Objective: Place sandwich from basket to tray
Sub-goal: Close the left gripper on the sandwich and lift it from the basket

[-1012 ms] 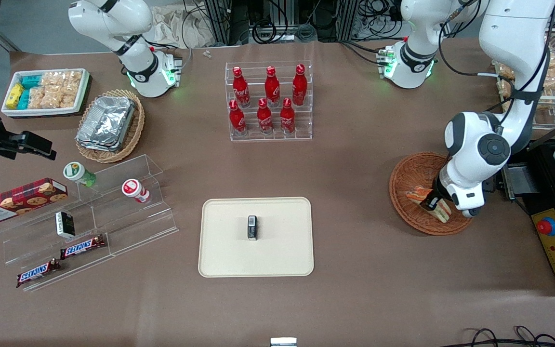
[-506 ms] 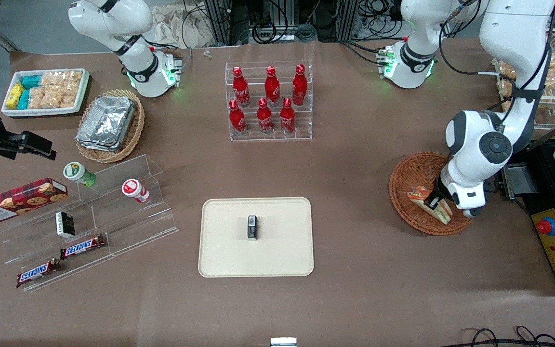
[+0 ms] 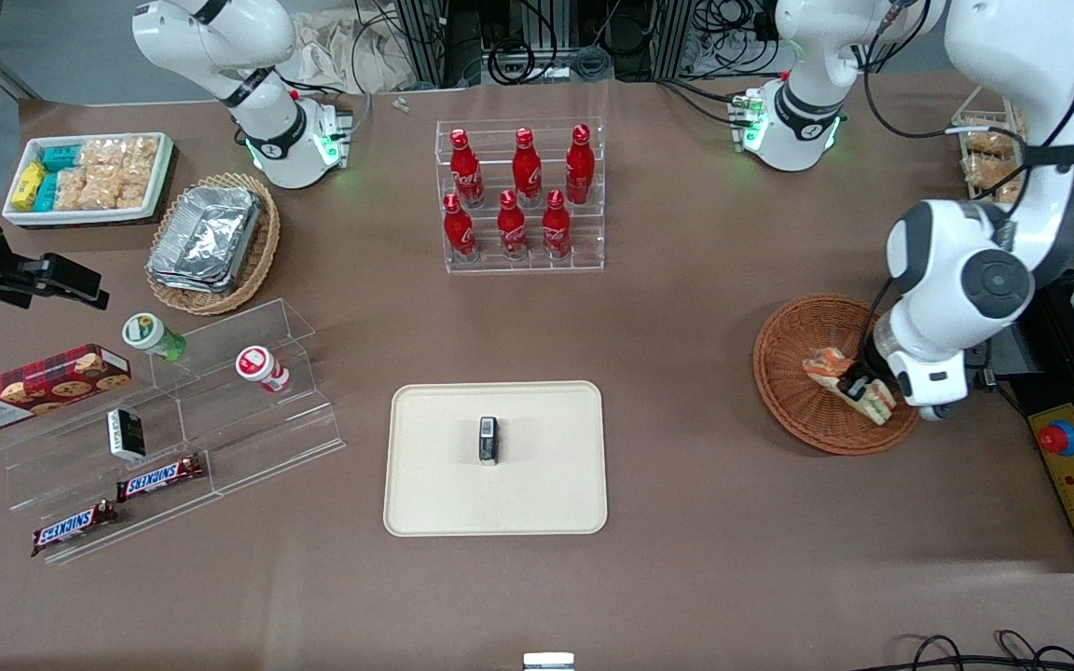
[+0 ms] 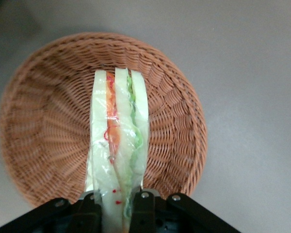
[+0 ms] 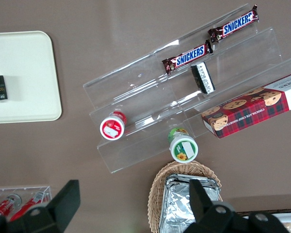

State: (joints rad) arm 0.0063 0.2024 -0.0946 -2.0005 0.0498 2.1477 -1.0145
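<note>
Hand (image 3: 859,385) clamps sandwich (image 4: 117,145) between fingers, above basket (image 4: 39,121).

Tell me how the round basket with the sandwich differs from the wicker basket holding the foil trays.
The round basket is reddish-brown; the oval basket is paler. The round one has the sandwich above it, clamped in the gripper; the oval one holds stacked foil trays. Both are woven.
</note>
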